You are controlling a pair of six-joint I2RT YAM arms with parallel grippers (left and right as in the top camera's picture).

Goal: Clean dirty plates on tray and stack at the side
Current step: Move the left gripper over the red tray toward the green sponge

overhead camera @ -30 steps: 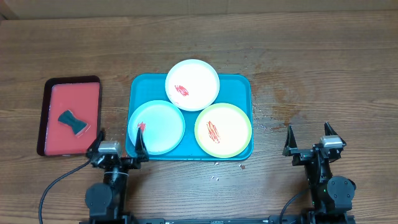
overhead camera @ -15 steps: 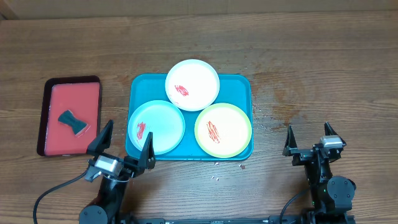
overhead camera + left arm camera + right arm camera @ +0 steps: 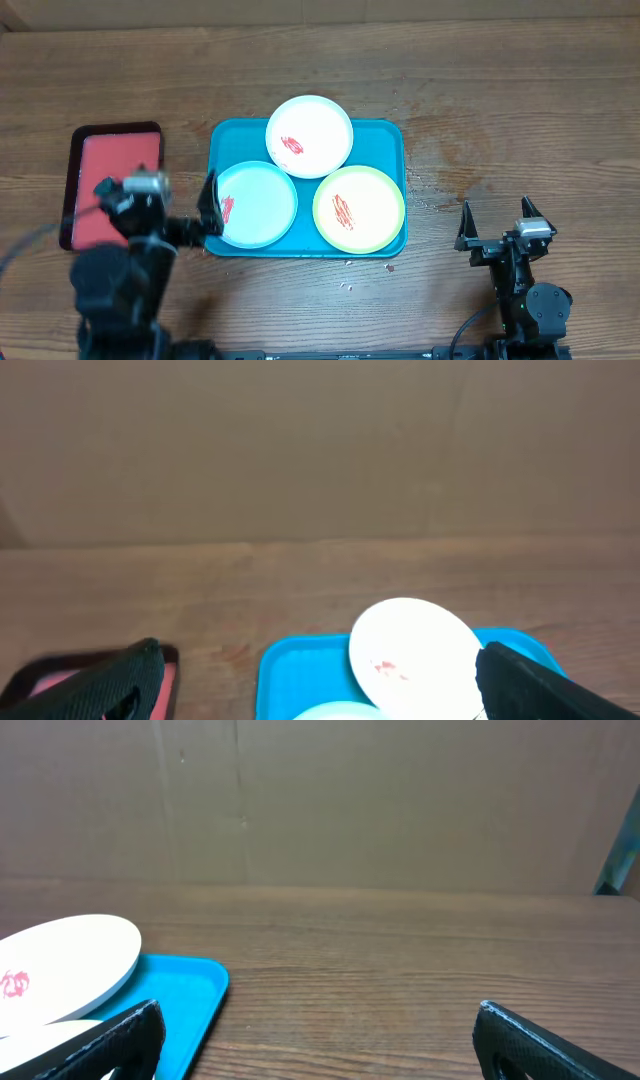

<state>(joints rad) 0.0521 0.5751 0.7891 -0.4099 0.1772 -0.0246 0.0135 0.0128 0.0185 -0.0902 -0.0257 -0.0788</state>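
Observation:
The teal tray lies mid-table and holds three plates with red smears: white at the back, light blue front left, yellow-green rimmed front right. My left gripper is open and empty, raised between the red tray and the teal tray's left edge. In the left wrist view its fingers frame the teal tray and the white plate. My right gripper is open and empty over bare table to the right. Its wrist view shows the tray's corner and the white plate.
A red tray with a dark rim lies at the left, its front part covered by my left arm; the sponge on it is hidden. Small crumbs lie in front of the teal tray. Reddish stains mark the wood to its right.
My left arm has risen and swung left and away from me, from in front of the teal tray to over the red tray's right side, covering the sponge. The right arm has not moved.

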